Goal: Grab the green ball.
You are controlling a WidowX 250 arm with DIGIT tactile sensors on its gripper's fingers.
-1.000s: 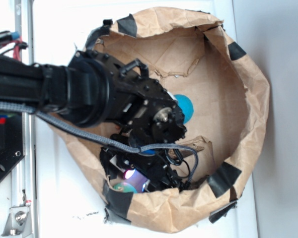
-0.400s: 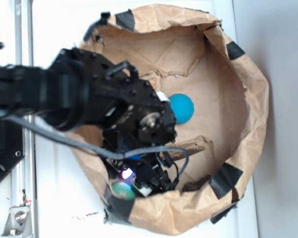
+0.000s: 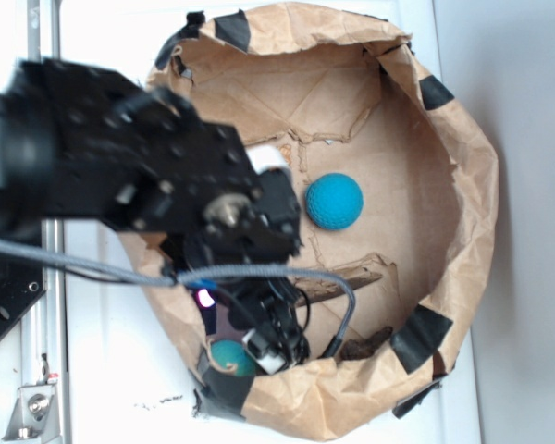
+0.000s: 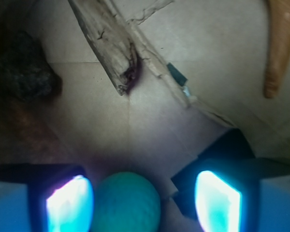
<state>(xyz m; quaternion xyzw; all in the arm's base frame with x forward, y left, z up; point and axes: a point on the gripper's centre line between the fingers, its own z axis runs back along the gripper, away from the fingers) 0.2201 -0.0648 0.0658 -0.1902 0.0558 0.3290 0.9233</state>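
Since the green ball (image 4: pixel 125 203) sits low at 6 o'clock, touching one finger, the spread-apart tool (image 4: pixel 144 202) should center over it, then squeeze gently inside the paper bag (image 3: pixel 462 185).

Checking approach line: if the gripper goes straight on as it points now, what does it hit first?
Probably the green ball, sitting between the open fingers nearer one side; gripper depth unclear.
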